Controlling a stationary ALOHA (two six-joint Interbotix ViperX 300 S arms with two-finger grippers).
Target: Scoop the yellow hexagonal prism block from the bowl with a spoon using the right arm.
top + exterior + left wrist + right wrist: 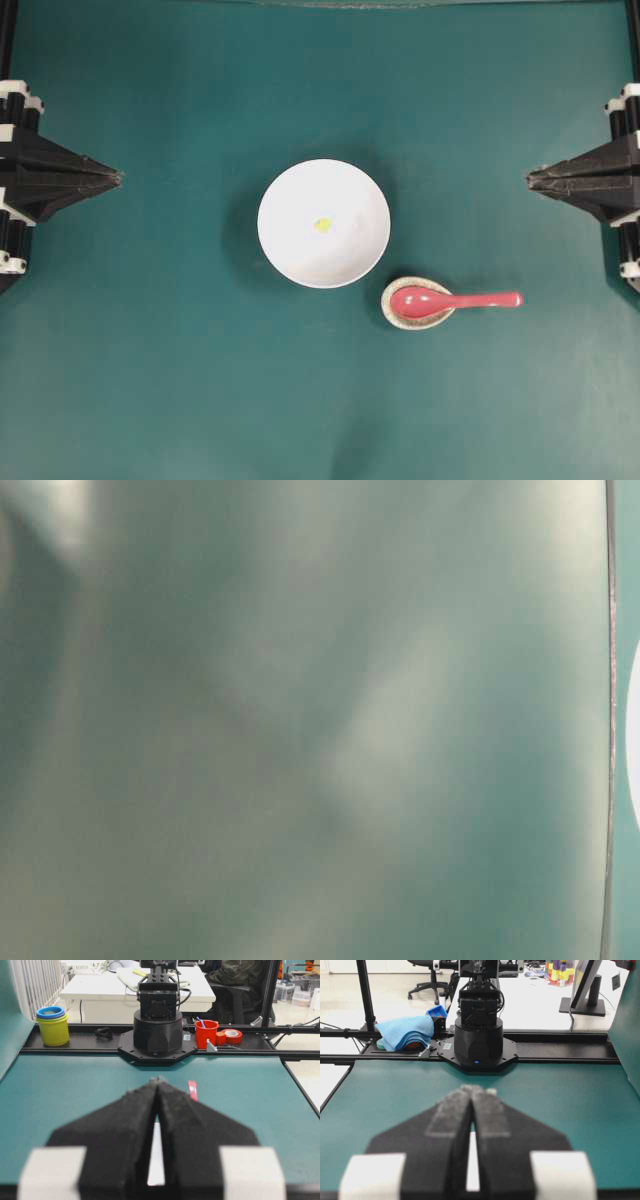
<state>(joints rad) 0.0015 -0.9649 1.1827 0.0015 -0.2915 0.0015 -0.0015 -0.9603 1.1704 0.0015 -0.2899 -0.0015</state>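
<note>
- Right gripper (530, 180) sits at the right edge of the overhead frame, jaws pressed together, holding nothing; the right wrist view shows the same closed tips (471, 1091) over bare green mat.
- Left gripper (118, 178) mirrors it at the left edge, also closed and empty; you won't need it for this task.
- Your target, the yellow hexagonal prism block (322, 225), lies on the floor of the white bowl (290, 190), about centre frame, slightly left of the bowl's middle.
- Red-pink spoon (455, 299) is lower right of the bowl, scoop end resting in the speckled beige spoon rest (392, 315), handle pointing right toward your arm.
- Rest sits just beside the bowl's lower right rim; whether they touch is unclear.
- Table-level view is a blurred green wash, useless here.
- Progress: nothing done as far as the frames show. Spoon untouched, block not scooped, both arms well apart from everything.
- Left to do: open the right jaws, take the spoon by its handle, lift it off the rest, dip into the bowl, get under the block.
- Watch out: the block is tiny and will likely skid on the smooth bowl.
</note>
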